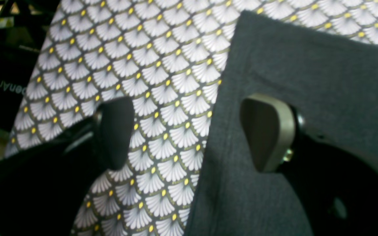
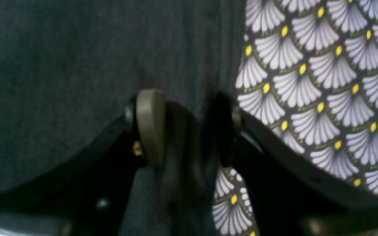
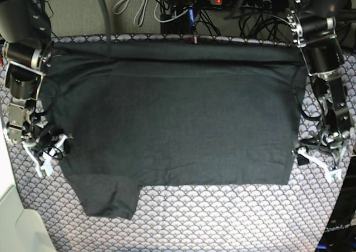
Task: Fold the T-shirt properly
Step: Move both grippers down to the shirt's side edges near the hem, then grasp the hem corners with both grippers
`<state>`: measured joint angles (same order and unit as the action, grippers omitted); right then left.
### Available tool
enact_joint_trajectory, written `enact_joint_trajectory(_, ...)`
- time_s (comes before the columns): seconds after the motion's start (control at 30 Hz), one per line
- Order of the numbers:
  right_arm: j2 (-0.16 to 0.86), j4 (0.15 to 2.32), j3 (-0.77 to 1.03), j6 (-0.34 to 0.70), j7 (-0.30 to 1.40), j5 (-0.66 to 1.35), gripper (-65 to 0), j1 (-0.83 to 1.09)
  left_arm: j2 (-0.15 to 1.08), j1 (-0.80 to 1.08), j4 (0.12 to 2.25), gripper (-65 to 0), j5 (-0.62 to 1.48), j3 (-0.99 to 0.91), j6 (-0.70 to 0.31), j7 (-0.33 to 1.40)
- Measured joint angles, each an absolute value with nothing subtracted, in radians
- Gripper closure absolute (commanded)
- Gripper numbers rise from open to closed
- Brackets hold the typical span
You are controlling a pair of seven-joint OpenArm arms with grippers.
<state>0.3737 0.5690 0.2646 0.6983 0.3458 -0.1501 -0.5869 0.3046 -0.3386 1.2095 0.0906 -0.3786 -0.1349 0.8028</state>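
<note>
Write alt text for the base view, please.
A dark T-shirt lies spread on a scallop-patterned cloth, one sleeve sticking out at the near left. The right claw and left claw sit at its side edges.

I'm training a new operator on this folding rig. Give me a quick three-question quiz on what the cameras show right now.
1. True or false: the T-shirt lies bunched in a heap in the middle of the table.
2. In the left wrist view, the left gripper is: A) shut on a sleeve; B) open, with one finger over the shirt and the other over the cloth; C) raised, with no fabric in sight.
3. Fill in: the shirt lies on a grey ___-patterned cloth with yellow dots.

Key: 1 false, it is spread out flat; 2 B; 3 scallop.
</note>
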Motion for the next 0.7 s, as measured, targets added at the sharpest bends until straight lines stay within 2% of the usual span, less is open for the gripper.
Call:
enact_joint_trajectory(0.33, 0.374, 0.576, 0.265, 0.694, 0.307, -0.134, -24.6, -0.546, 0.302, -0.356, 1.043, -52.3, 0.094, -0.379, -0.131, 0.673)
enact_joint_trajectory(0.4, 0.374, 0.577, 0.266, 0.694, 0.299, -0.133, -19.7, -0.539, 0.3, -0.371, 1.02, -52.3, 0.089, -0.379, -0.131, 0.658)
enact_joint_trajectory(0.53, 0.377, 0.578, 0.266, 0.688, 0.299, -0.129, -0.4, -0.537, 0.283, -0.441, 0.946, -52.3, 0.089, -0.377, -0.128, 0.603)
enact_joint_trajectory(0.7, 0.377, 0.58, 0.265, 0.688, 0.297, -0.122, 0.0, -0.529, 0.295, -0.515, 0.798, -52.3, 0.089, -0.252, -0.128, 0.502)
